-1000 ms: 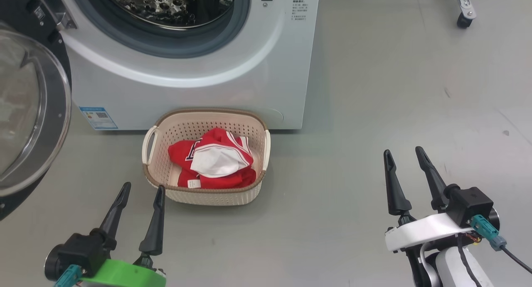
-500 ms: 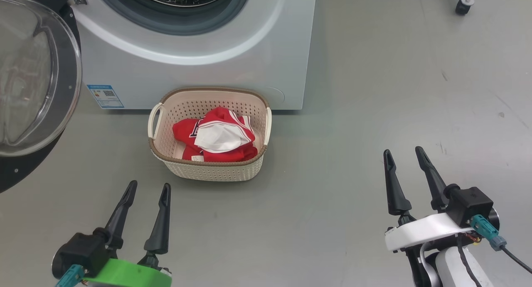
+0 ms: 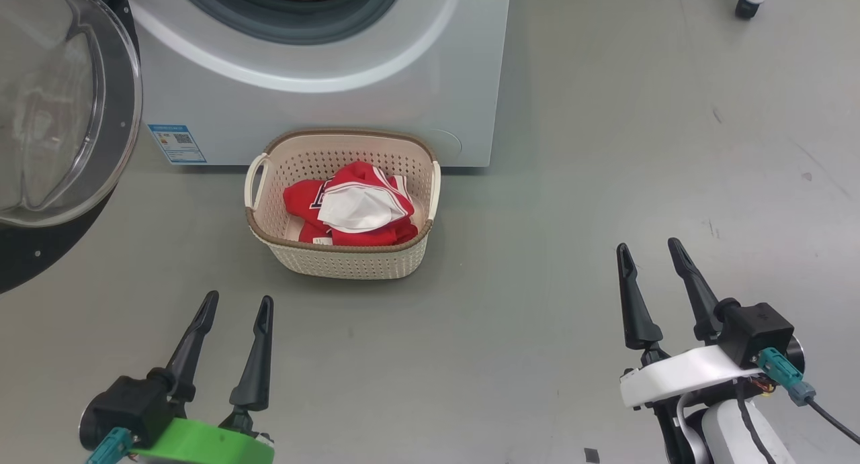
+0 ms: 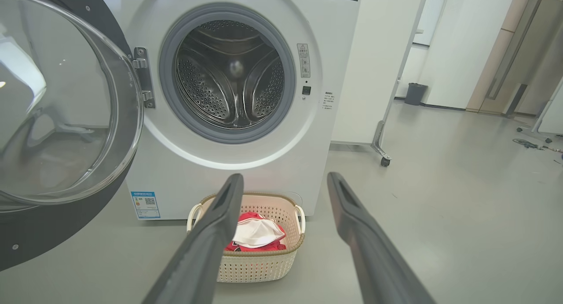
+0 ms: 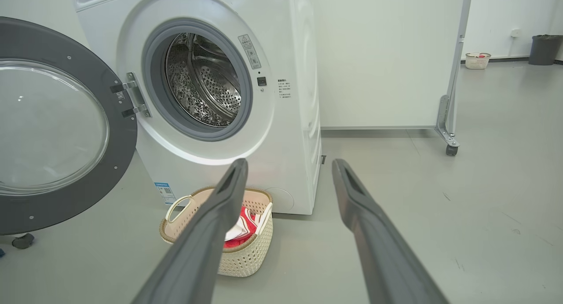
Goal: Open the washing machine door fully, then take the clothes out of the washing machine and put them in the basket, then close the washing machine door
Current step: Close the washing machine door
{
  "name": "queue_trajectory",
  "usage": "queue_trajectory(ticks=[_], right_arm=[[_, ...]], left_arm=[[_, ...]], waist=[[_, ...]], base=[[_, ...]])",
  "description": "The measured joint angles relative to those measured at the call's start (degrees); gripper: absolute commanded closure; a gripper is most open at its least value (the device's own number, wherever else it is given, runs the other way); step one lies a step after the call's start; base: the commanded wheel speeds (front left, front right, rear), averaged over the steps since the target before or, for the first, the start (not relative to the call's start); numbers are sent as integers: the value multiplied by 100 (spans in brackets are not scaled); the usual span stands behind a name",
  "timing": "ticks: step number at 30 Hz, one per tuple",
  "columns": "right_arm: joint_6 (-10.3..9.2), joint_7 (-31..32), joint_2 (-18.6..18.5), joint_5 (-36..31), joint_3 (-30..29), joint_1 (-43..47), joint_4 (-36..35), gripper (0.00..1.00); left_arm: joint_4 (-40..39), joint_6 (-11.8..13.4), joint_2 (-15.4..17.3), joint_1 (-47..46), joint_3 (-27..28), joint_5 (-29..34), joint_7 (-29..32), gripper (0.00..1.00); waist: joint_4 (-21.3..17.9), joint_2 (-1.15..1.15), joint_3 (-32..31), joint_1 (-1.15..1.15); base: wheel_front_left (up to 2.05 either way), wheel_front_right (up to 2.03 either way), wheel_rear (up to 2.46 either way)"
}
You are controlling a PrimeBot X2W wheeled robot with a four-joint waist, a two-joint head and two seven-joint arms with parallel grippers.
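The left hand (image 3: pixel 240 297) hangs low at the lower left of the head view, released, its two dark fingers spread and pointing up the view toward the basket (image 3: pixel 349 262), well short of it. The right hand (image 3: pixel 648 244) is at the lower right on its white wrist, likewise released and grasping nothing, over bare grey floor (image 3: pixel 551 182). The basket sits on the floor just in front of the washing machine (image 3: pixel 322 108), with the clothes (image 3: pixel 356 209) heaped inside it, red fabric with a white piece on top. The washing machine door (image 3: pixel 54 115) stands open at the left.

In the left wrist view the arm is held level, aimed at the machine's front. Its fingers (image 4: pixel 206 251) rise apart from the bottom edge, the left one crossing the basket's near side. The drum (image 4: pixel 228 75) looks bare, and the door is hinged wide at the left.

In the right wrist view the arm looks at the machine from its right side. The fingers stand apart with nothing between them, one overlapping the basket, the other over the floor. The door hangs fully open.
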Motion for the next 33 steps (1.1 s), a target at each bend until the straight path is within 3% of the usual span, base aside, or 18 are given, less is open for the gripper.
queue_trajectory(ticks=[33], right_arm=[[1,0,0,3,3,-4,16,0]], left_arm=[[-109,0,-2,-4,166,397,0,0]], waist=[[97,0,91,0]], base=[[-1,1,0]])
